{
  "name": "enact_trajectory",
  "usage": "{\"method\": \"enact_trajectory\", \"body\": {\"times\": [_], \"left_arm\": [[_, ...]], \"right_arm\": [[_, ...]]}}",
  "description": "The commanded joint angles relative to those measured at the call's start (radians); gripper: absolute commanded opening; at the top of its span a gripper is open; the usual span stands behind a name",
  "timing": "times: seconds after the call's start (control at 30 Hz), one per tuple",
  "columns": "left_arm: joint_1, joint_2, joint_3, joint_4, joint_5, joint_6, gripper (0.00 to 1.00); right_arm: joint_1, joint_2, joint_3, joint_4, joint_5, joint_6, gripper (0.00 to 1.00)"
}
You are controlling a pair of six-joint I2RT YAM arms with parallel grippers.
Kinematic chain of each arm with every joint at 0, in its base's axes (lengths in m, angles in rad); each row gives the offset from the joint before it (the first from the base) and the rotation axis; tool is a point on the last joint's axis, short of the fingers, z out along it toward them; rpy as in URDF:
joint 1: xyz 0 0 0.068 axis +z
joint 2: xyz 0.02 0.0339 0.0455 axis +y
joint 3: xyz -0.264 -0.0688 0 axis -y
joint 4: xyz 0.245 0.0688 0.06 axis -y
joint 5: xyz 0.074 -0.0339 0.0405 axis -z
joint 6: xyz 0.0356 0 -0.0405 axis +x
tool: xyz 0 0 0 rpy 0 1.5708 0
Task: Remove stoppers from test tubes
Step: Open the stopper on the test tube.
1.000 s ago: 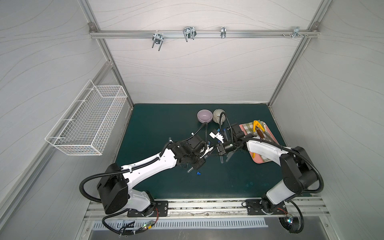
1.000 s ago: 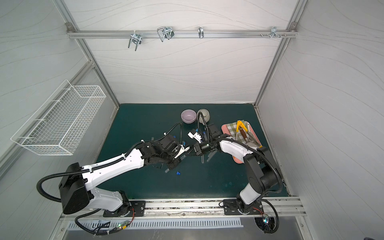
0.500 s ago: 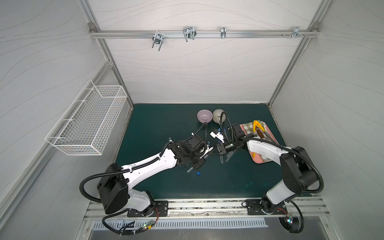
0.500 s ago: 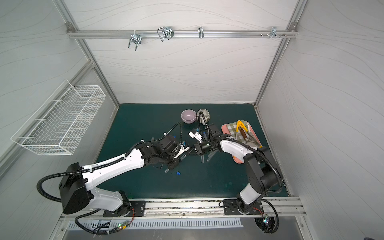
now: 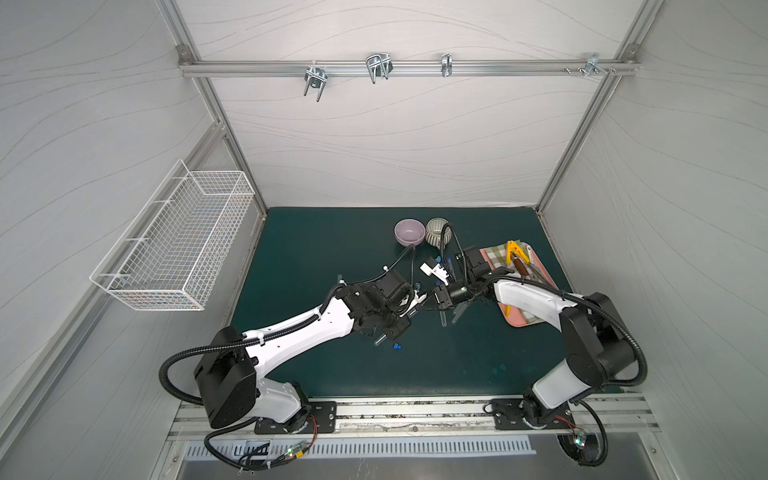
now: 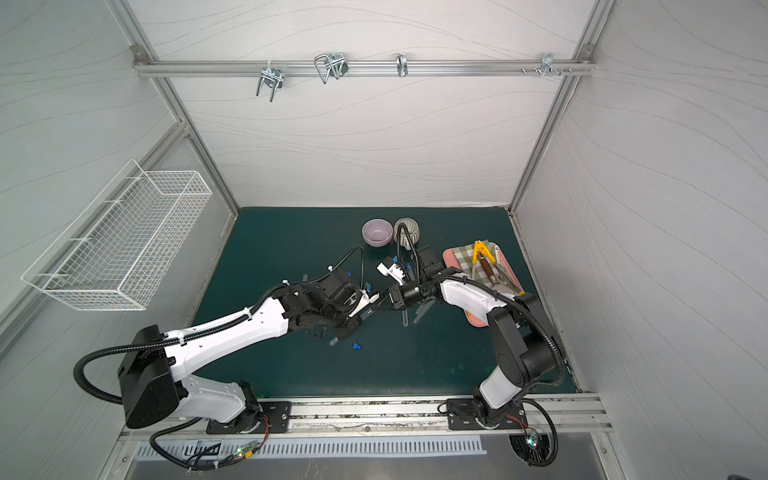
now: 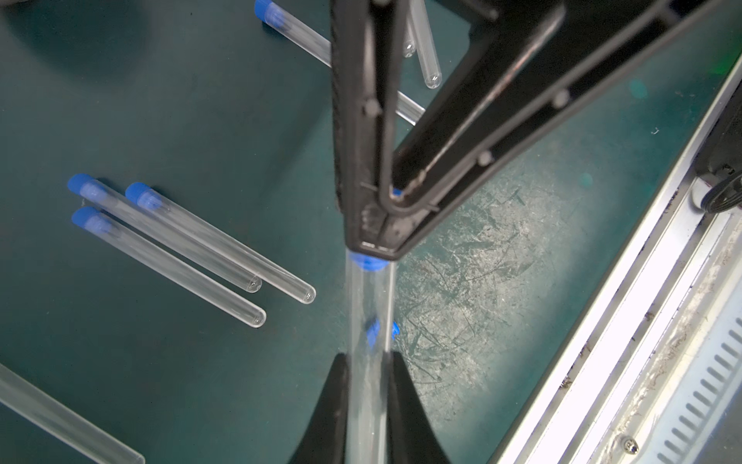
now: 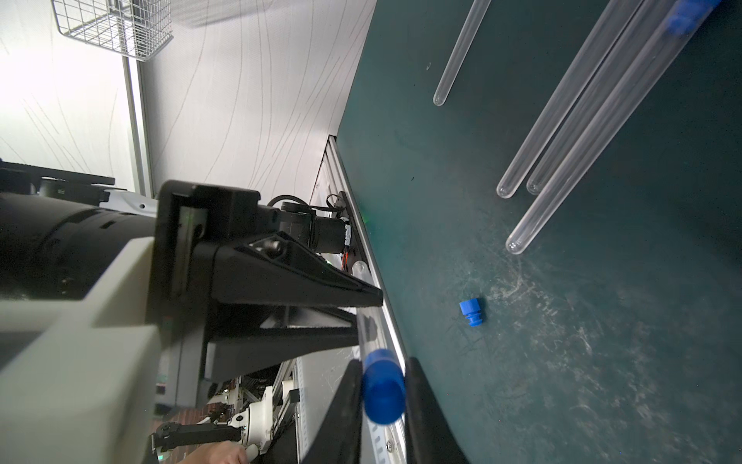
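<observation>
Both arms meet over the middle of the green mat. My left gripper (image 7: 367, 357) is shut on a clear test tube (image 7: 369, 305), held off the mat. The tube's end carries a blue stopper (image 8: 383, 385), and my right gripper (image 8: 381, 369) is shut on that stopper. In both top views the left gripper (image 5: 415, 301) and right gripper (image 5: 436, 297) nearly touch. Three stoppered test tubes (image 7: 172, 241) lie side by side on the mat. A loose stopper (image 8: 471, 313) lies below the held tube, also seen from above. Other tubes (image 8: 457, 52) lie nearby.
A purple bowl (image 5: 409, 232) and a striped cup (image 5: 438, 230) stand at the back. A pink tray (image 5: 525, 320) on the right holds a checked cloth and yellow-handled tools (image 5: 514, 251). A wire basket (image 5: 174, 245) hangs on the left wall. The metal front rail (image 7: 642, 321) runs close by.
</observation>
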Motion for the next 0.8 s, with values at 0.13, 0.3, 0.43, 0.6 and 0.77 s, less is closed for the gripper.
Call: {"method": "enact_trajectory", "body": {"times": [0.13, 0.3, 0.43, 0.6, 0.77], "left_arm": [[-0.01, 0.009, 0.003, 0.01, -0.003, 0.025, 0.0], [-0.009, 0.009, 0.003, 0.011, -0.004, 0.024, 0.0], [-0.009, 0.008, 0.003, 0.012, -0.006, 0.023, 0.0], [-0.009, 0.01, 0.003, 0.014, -0.015, 0.021, 0.0], [-0.009, 0.014, 0.003, 0.012, -0.028, 0.019, 0.0]], "right_arm": [[0.007, -0.005, 0.007, -0.007, -0.022, -0.03, 0.2], [0.008, -0.004, 0.01, -0.014, -0.018, -0.033, 0.17], [0.008, -0.001, 0.012, -0.021, -0.02, -0.037, 0.14], [0.006, -0.007, 0.015, -0.025, -0.027, -0.039, 0.1], [0.003, -0.019, 0.01, -0.018, -0.04, -0.03, 0.07]]}}
